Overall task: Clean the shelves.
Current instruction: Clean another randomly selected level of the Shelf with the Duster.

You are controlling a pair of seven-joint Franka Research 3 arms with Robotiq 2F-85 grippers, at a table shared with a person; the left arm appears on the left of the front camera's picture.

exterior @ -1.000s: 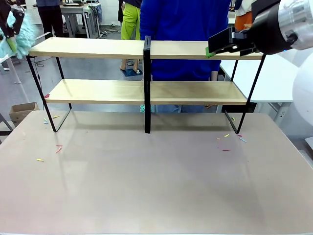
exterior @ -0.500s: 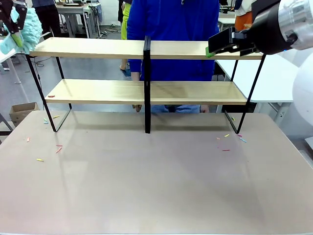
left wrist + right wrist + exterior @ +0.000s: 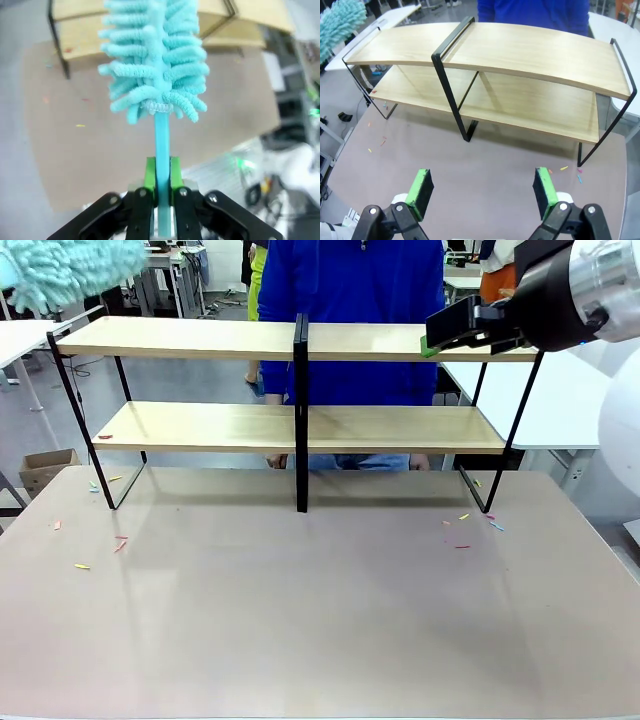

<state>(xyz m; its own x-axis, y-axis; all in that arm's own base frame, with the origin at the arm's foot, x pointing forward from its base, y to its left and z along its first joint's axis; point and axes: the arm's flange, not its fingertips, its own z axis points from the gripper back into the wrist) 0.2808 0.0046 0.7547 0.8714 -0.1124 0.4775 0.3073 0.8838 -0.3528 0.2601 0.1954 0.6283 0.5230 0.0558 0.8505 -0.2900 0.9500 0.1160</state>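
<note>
The shelves (image 3: 200, 338) stand at the far side of the table, light wooden boards on a black frame with a central post. A fluffy teal duster (image 3: 70, 270) hovers above the left end of the top board. In the left wrist view my left gripper (image 3: 160, 172) is shut on the duster's teal handle (image 3: 161, 135), the duster head (image 3: 155, 65) pointing towards the shelves (image 3: 80, 30). My right gripper (image 3: 470, 325) hangs high by the top board's right end. Its wrist view shows my right gripper (image 3: 482, 192) open and holding nothing, above the shelves (image 3: 520, 50), with the duster (image 3: 342, 22) far left.
A person in a blue top (image 3: 360, 300) stands close behind the shelves. Small coloured scraps lie on the table at the left (image 3: 80, 565) and the right (image 3: 460, 535). A cardboard box (image 3: 45, 468) sits on the floor at left, and a white table (image 3: 570, 400) stands at right.
The duster has swung from the far left edge up and rightwards, now above the top board's left end. The person shifted slightly left. My right arm has stayed put.
</note>
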